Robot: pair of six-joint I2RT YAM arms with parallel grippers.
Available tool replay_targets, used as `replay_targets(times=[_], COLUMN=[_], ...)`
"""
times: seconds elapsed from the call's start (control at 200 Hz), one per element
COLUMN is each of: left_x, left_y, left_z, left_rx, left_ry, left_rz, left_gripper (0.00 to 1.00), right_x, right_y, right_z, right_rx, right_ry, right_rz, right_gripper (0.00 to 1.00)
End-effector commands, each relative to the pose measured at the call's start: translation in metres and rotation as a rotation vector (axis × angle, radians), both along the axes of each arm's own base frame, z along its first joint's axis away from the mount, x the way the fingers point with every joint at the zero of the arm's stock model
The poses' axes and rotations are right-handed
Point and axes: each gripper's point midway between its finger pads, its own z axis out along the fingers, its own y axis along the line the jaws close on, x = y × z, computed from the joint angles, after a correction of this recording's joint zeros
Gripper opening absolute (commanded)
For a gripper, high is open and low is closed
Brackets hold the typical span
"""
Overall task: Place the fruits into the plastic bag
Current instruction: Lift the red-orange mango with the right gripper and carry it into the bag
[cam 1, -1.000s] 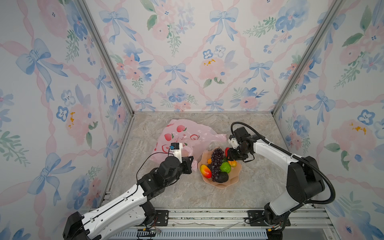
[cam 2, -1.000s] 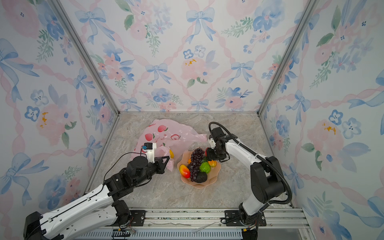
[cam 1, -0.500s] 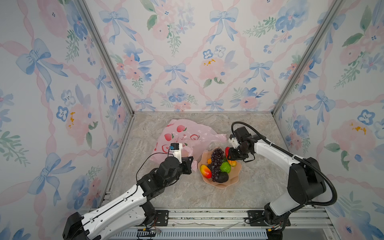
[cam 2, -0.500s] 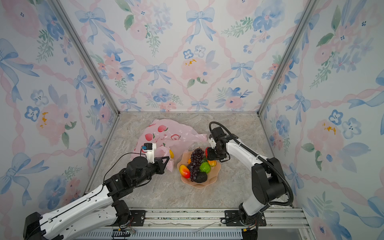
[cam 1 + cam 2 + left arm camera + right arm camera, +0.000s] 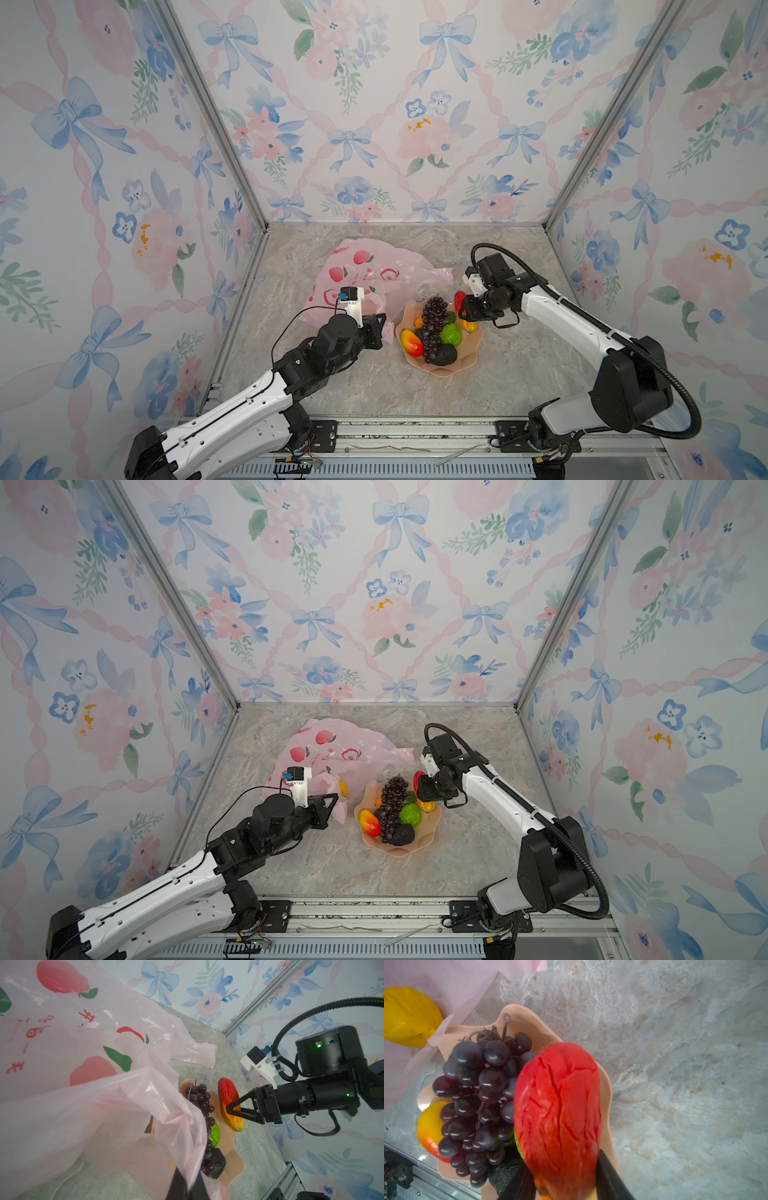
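Two claws, both occupied. Start at your left: the left claw (image 5: pixel 381 330) is closed on a fold of the plastic bag (image 5: pixel 365 266), pinching the pink film and holding that edge up off the bench (image 5: pixel 519 353). The rest of the bag lies crumpled on the bench toward the back wall. Note the lemon (image 5: pixel 343 788) showing yellow inside the bag, just past the left claw.

Next right you have the peach bowl (image 5: pixel 465 362), just beside the bag's lifted edge. In it:
- the grape bunch (image 5: pixel 432 320) runs down the middle
- a red-yellow mango (image 5: pixel 411 343) lies on its left
- the bumpy green fruit (image 5: pixel 451 334) lies on its right
- an avocado (image 5: pixel 444 354) sits at the near side

Farthest right, the right claw (image 5: pixel 463 311) grips a second mango (image 5: pixel 228 1095), red end up and yellow end down, upright at the bowl's right rim. You cannot tell whether its lower end touches the bowl.
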Motion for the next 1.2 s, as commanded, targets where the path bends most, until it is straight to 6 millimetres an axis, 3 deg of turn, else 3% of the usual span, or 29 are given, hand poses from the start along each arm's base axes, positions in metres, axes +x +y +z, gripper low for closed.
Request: replay_targets(times=[0.0, 0.31, 0.665, 1.195], left_x=[0.001, 0.001, 0.0, 0.001], left_y=[0.002, 0.001, 0.0, -0.001], left_z=[0.001, 0.001, 0.001, 0.004], left_rx=[-0.019, -0.023, -0.026, -0.03], left_ry=[0.003, 0.004, 0.006, 0.002], left_rz=[0.009, 0.006, 0.004, 0.001], left_gripper=[0.0, 0.0, 0.0, 0.0], right_x=[-0.012, -0.022, -0.028, -0.039], right_y=[-0.003, 0.012, 0.052, 0.104], right_z=[0.009, 0.044, 0.079, 0.078], right_rx=[0.039, 0.179, 0.453, 0.511], right_ry=[0.016, -0.019, 0.008, 0.061], right_rz=[-0.02, -0.009, 0.009, 0.102], right_gripper=[0.42, 0.42, 0.42, 0.42])
